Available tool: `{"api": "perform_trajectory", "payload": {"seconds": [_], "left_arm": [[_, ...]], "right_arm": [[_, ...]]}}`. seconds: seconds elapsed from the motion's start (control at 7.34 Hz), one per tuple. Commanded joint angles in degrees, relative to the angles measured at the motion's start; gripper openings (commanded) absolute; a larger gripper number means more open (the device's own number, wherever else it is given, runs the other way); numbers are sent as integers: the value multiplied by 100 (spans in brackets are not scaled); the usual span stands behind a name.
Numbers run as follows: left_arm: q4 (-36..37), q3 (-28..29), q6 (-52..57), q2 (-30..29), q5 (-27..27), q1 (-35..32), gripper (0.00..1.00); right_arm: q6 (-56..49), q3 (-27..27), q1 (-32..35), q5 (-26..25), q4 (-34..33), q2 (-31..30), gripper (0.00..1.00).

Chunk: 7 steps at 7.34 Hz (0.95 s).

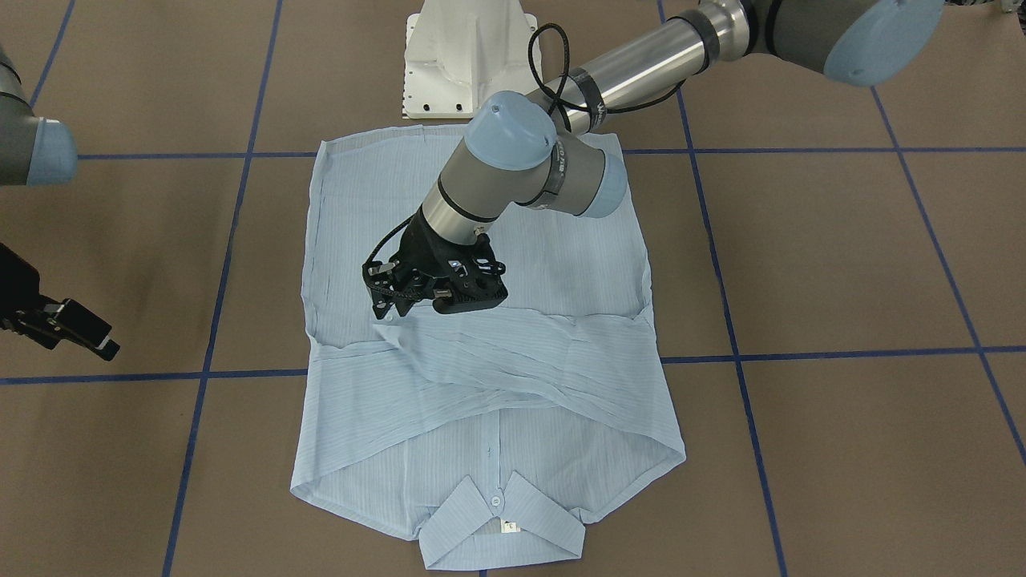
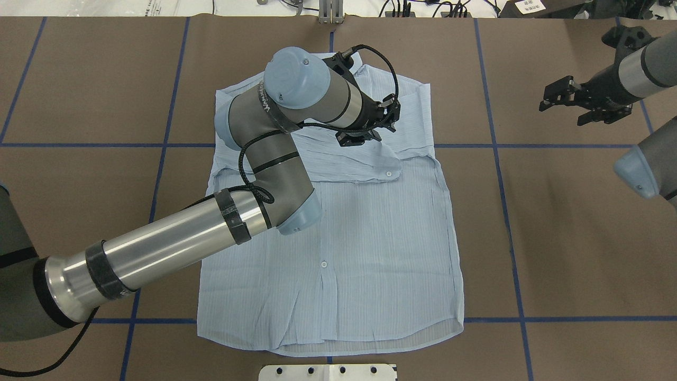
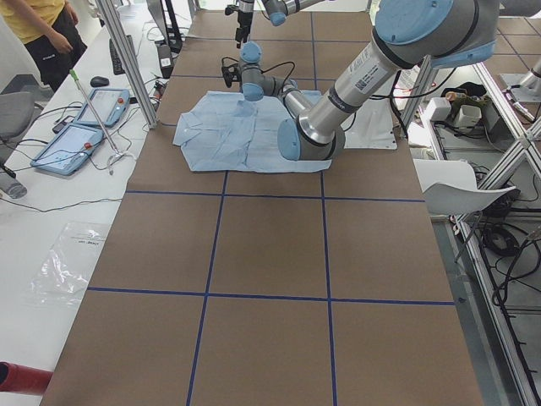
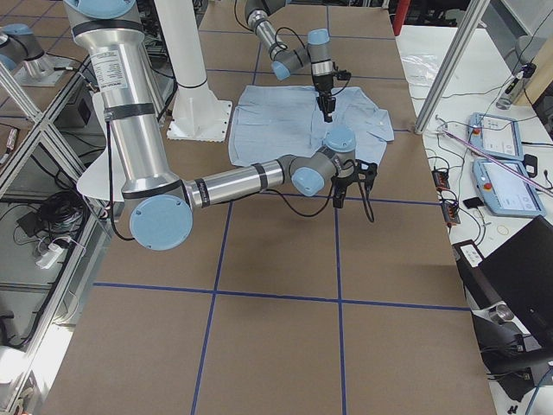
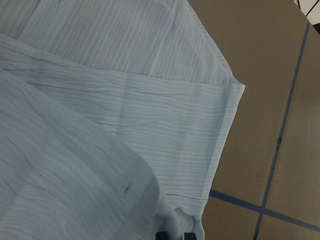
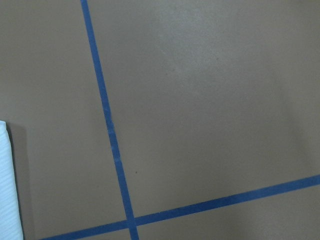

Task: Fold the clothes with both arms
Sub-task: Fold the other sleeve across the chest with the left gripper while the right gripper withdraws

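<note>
The pale blue striped shirt (image 1: 497, 401) lies flat, front up, in the middle of the brown table, its collar (image 1: 501, 521) at the far side from the robot. One sleeve (image 1: 513, 344) is folded across the chest. My left gripper (image 1: 383, 311) is low over the shirt at the end of that sleeve. In the left wrist view the two fingertips (image 5: 162, 234) stand close together with cloth (image 5: 125, 100) between them, but the gripper is opening and has let go of the sleeve. My right gripper (image 2: 568, 100) hovers open and empty over bare table, well off to the shirt's side.
Blue tape lines (image 2: 500, 174) divide the brown table (image 2: 582, 222) into squares. The white pedestal base (image 1: 465, 56) stands at the shirt's hem edge. A person (image 3: 42, 25) and control tablets (image 3: 72, 144) are beside the table's far side.
</note>
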Motion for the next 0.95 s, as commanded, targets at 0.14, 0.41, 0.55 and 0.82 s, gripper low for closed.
{"api": "perform_trajectory", "payload": {"seconds": [0.14, 0.41, 0.55, 0.82], "left_arm": [[230, -1226, -30, 756, -9, -5, 79], [425, -2702, 102, 2117, -114, -14, 75], [425, -2961, 233, 2402, -149, -32, 74], [425, -2919, 322, 2448, -97, -58, 73]], "right_arm": [[1252, 540, -793, -167, 8, 19, 100], [2703, 1530, -2143, -1393, -45, -338, 99], [3181, 2040, -2838, -2043, -88, -759, 98], [3737, 2806, -3947, -2698, -568, -1394, 96]]}}
